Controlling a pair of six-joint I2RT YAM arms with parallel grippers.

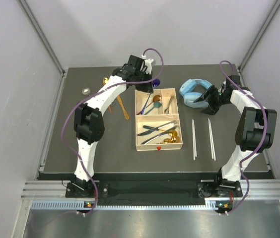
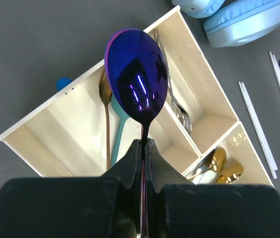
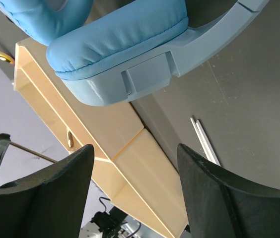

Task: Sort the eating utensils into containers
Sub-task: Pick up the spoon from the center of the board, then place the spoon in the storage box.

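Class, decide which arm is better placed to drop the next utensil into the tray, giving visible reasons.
Left. The left gripper is shut on the purple spoon, hovering over the tray. The right gripper is open and empty beside the headphones.

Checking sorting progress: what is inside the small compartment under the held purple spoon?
A gold spoon and a teal spoon lie in that tray compartment. The purple spoon, gripped in the left tool, covers part of the teal spoon and the compartment's far end.
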